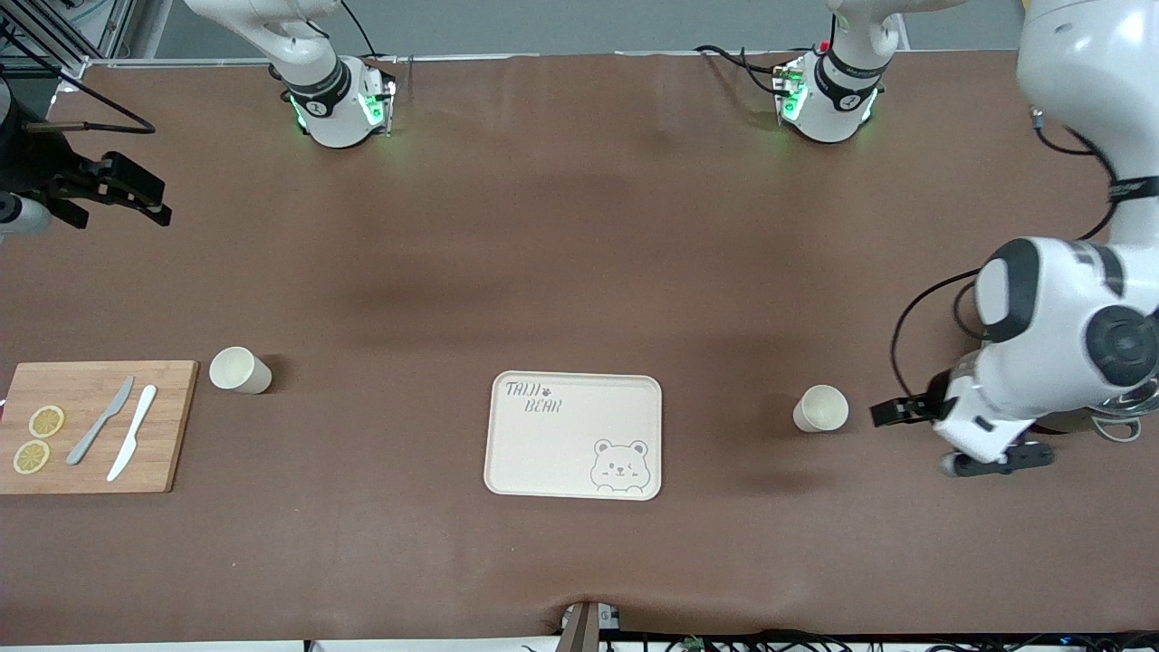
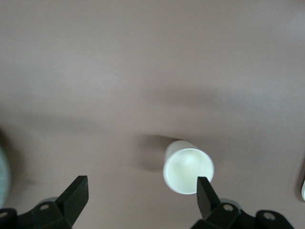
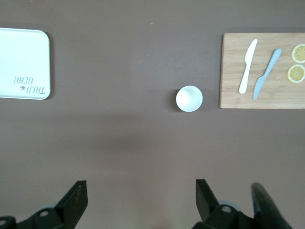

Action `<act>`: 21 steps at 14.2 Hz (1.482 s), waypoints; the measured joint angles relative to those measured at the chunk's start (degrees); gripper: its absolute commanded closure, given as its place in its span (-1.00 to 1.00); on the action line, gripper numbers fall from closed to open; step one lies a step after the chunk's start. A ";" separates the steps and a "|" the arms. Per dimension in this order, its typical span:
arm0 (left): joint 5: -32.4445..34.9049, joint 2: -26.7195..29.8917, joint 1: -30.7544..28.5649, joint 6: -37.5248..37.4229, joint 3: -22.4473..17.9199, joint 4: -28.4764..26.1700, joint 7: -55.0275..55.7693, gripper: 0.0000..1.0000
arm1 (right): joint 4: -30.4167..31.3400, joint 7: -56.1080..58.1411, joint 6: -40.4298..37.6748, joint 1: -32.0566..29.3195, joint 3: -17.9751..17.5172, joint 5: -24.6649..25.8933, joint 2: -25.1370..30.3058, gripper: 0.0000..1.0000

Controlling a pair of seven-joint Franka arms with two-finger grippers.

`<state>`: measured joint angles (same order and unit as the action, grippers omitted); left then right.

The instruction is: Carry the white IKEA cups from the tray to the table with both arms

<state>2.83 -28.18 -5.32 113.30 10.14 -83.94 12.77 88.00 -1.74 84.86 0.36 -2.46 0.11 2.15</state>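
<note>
Two white cups stand upright on the brown table. One cup (image 1: 240, 369) is beside the wooden board; it shows small in the right wrist view (image 3: 189, 98). The other cup (image 1: 821, 407) stands toward the left arm's end, beside the cream bear tray (image 1: 574, 435). My left gripper (image 1: 914, 436) is open and well above this cup, not touching it. In the left wrist view the cup (image 2: 188, 171) lies by one fingertip (image 2: 205, 193), not between the two. My right gripper (image 1: 156, 204) is open and empty, high over the table at the right arm's end.
A wooden cutting board (image 1: 163, 426) at the right arm's end holds two lemon slices (image 1: 45, 421), a grey knife (image 1: 100, 421) and a white knife (image 1: 133, 432). A metal object (image 1: 1123, 418) lies under the left arm at the table's edge.
</note>
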 measured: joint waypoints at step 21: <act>0.01 16.28 -4.49 -21.46 1.01 4.42 -0.99 -1.00 | -0.02 0.11 0.45 -0.18 0.37 0.03 -0.57 -1.00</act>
<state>2.83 -11.90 -9.81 91.84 11.16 -79.53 11.78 87.98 -1.63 85.30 0.17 -2.09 0.14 1.58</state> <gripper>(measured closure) 0.000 0.000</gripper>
